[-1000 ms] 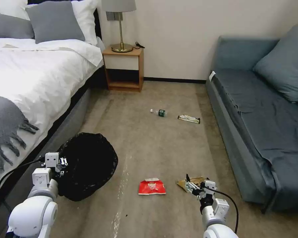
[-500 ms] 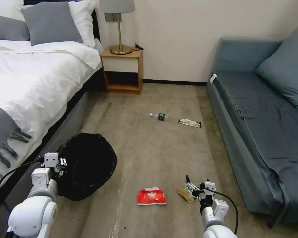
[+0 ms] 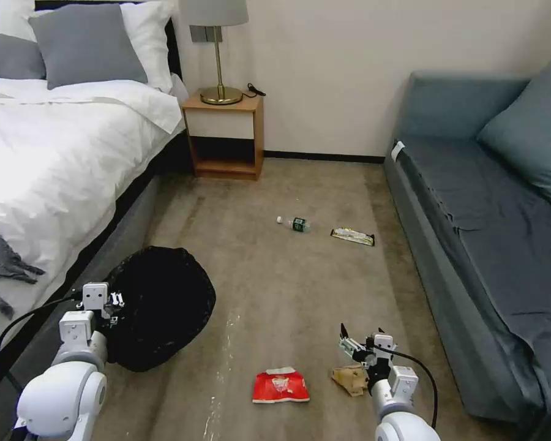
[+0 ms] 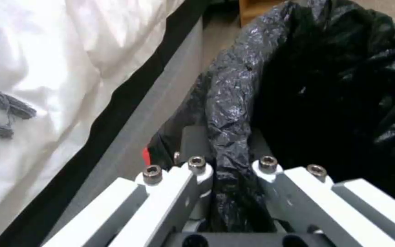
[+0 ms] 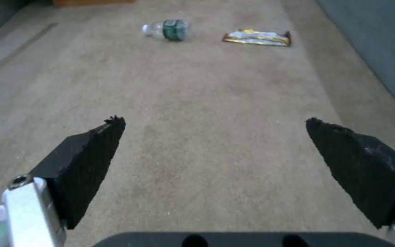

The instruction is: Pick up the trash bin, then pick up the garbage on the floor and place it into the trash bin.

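bin step done, we have left gripper point(image 4: 227, 164) jaws clamped on trash bin point(image 3: 159, 306) liner lower left; right gripper point(image 5: 216, 151) jaws wide, empty; all four garbage point(image 3: 281, 387) pieces left on floor.

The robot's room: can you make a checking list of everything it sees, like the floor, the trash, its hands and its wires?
Surface: tan carpet floor, streaked, holding the litter.
Job's things: trash bin with black bag liner, near the bed. Red snack packet and tan paper packaging lie close to the robot; green-labelled bottle and yellow-white wrapper lie farther off, side by side.
Clutter: nothing seen beyond the litter.
Grippers: left gripper shut on the bin's liner rim; right gripper open, low above bare carpet near the tan packaging.
Cables: black cable on the left arm, another on the right wrist.
Surroundings: bed, nightstand with lamp, blue-grey sofa.
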